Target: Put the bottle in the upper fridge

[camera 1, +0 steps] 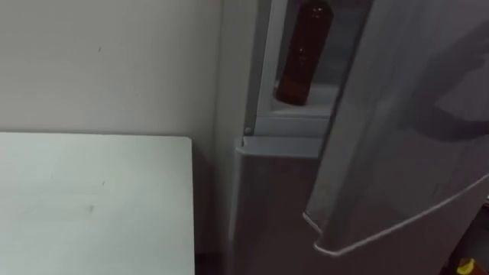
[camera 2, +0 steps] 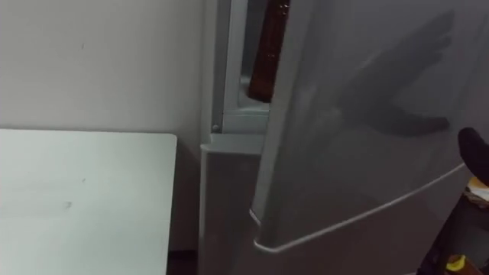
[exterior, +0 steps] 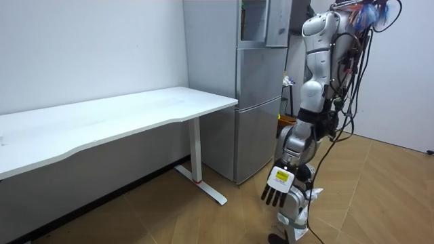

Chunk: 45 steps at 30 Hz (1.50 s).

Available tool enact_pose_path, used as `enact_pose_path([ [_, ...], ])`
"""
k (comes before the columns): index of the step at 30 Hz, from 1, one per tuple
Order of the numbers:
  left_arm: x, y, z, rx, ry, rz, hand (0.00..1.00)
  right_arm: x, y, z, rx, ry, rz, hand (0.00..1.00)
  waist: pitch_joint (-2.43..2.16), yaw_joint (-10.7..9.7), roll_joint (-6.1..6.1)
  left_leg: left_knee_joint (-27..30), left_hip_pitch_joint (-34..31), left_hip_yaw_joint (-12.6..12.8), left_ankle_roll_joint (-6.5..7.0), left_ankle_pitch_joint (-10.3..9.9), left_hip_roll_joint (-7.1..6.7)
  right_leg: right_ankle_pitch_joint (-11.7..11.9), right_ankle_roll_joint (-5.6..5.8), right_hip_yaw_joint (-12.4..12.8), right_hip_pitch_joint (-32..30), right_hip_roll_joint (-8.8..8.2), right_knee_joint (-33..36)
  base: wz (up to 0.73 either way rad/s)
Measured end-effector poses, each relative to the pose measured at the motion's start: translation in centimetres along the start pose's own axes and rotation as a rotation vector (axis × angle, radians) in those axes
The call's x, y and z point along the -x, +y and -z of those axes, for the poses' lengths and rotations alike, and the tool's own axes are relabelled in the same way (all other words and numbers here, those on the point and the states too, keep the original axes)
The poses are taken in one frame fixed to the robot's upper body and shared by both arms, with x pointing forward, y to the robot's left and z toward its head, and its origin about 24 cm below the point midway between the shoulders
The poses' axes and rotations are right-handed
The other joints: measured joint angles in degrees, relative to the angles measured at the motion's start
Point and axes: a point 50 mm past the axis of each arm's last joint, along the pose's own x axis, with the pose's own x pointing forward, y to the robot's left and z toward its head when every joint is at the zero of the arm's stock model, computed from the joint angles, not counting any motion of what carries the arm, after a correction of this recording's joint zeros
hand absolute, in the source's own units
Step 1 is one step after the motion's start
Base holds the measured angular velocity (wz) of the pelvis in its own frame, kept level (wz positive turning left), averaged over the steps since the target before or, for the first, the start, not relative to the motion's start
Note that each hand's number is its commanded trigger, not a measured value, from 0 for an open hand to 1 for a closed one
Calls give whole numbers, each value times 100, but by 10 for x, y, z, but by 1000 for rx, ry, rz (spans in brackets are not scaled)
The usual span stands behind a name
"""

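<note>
A bare room, furnished as a kitchen corner.
Plain white walls (exterior: pixel 88 47) and a wood-pattern floor (exterior: pixel 380 196); behind the low-hanging left hand (exterior: pixel 279 184) stands a grey two-door fridge (exterior: pixel 258 102), and beside that a long white table (exterior: pixel 135 112).

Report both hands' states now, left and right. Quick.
Left hand: open, hanging by its side, holding nothing.
Right hand: open; a dark shape beside the fridge door.
</note>
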Motion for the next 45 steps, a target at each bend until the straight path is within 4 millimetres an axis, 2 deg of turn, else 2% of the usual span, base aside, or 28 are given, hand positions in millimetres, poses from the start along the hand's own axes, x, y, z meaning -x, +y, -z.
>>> enact_pose_path([
  [7, 0, -1, 0, -18, 6, 0, 0, 7, 11, 2, -38, 16, -78, 0, 20, 15, 29, -23, -11, -97, 6, -4, 7, 18, 12, -117, 66, 9, -58, 7],
  [9, 0, 0, 1, -21, 13, 1, 0, 9, 14, 2, -46, 20, -105, 0, 38, 14, 47, -25, -14, -97, 13, -9, 7, 16, 16, -123, 66, 6, -63, 2],
  [13, 0, 0, 3, -23, 16, 11, 0, 18, 28, 3, -80, 46, -189, 0, 55, 6, 86, -23, -30, -106, 20, -15, 7, 10, 26, -125, 72, -3, -114, 0],
  [18, 0, -1, 1, -41, 16, 31, 0, 26, 40, 3, -103, 57, -277, 0, 45, 60, 112, -17, -45, -122, 21, -17, 15, 24, 26, -137, 84, -3, -151, 0],
  [25, -2, -5, -7, -58, -4, 40, 0, 35, 53, 2, -121, 66, -373, 0, 28, 291, 128, -6, -17, -123, 20, -17, 23, 39, 22, -149, 114, -6, -164, 0],
  [31, -2, -7, -9, -85, -8, 47, 0, 35, 57, 1, -138, 66, -381, 0, 38, 304, 144, -1, -23, -162, 20, -17, 17, 35, 24, -170, 133, -19, -150, 2],
  [45, -2, -11, -13, -171, -24, 68, 0, 42, 69, -8, -155, 24, -369, 0, 16, 326, 117, -5, -24, -155, 21, -16, 5, 35, 27, -157, 130, 8, -146, 0],
])
